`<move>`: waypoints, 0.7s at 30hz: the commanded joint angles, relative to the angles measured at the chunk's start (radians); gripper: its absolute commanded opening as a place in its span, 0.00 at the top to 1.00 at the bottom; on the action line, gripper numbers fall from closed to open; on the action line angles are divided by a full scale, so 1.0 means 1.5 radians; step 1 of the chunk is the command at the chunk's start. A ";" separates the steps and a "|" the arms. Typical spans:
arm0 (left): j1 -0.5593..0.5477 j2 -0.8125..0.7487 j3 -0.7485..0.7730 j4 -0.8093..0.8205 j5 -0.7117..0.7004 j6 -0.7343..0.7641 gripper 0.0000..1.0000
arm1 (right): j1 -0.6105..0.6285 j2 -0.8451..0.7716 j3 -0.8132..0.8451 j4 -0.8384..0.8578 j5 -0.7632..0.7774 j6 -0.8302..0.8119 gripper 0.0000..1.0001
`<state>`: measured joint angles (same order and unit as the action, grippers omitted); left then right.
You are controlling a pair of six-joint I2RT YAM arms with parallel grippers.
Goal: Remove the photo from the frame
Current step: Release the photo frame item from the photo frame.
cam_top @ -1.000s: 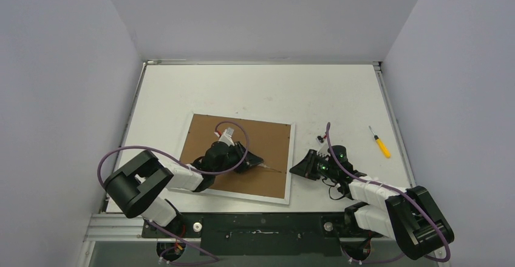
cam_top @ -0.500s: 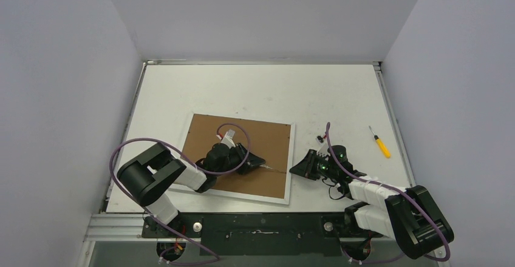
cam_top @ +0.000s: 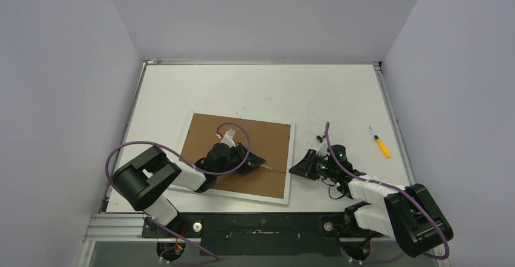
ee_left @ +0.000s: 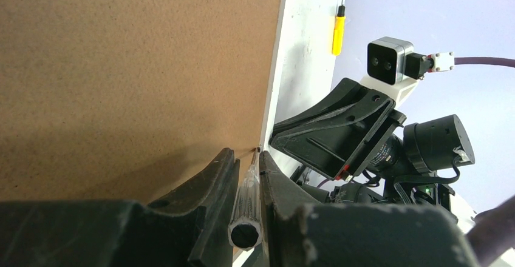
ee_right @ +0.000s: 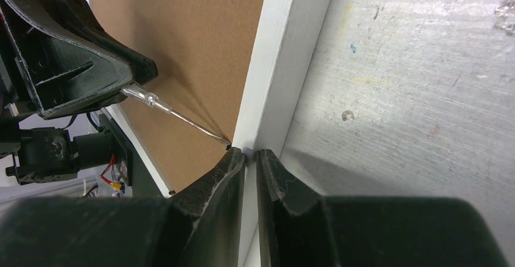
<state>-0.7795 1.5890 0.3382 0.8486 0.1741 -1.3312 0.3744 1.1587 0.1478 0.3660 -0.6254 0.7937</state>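
one change: left elbow [cam_top: 146,182] is being swung; clear screwdriver [ee_left: 249,189], pinched in left gripper [ee_left: 246,173], is still being worked at frame [ee_right: 274,73] edge; right gripper [ee_right: 250,158] closed, empty.

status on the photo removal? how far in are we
Done: the frame lies face down, brown backing board up. In hand: the left gripper holds a clear-handled screwdriver, tip at the seam between backing and white border; the right gripper, shut, is at that same edge. Left: backing not lifted, photo not visible, so all of the removal remains.
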 commanded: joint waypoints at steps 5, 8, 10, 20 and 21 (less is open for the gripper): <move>-0.010 0.021 0.016 0.012 -0.009 0.007 1.00 | 0.008 0.006 0.012 0.018 -0.014 -0.016 0.86; -0.013 0.030 0.018 0.021 -0.005 0.004 1.00 | 0.009 0.006 0.012 0.018 -0.013 -0.015 0.86; -0.014 0.034 0.017 0.024 -0.004 0.003 1.00 | 0.008 0.006 0.012 0.018 -0.013 -0.016 0.86; -0.025 0.054 0.038 0.028 0.021 -0.003 1.00 | 0.017 0.024 0.012 0.044 -0.018 -0.003 0.86; -0.028 0.056 0.040 0.026 0.020 -0.003 1.00 | 0.019 0.025 0.012 0.046 -0.018 -0.001 0.86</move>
<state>-0.7845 1.6424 0.3588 0.8886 0.1635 -1.3506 0.3744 1.1748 0.1478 0.3828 -0.6323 0.7959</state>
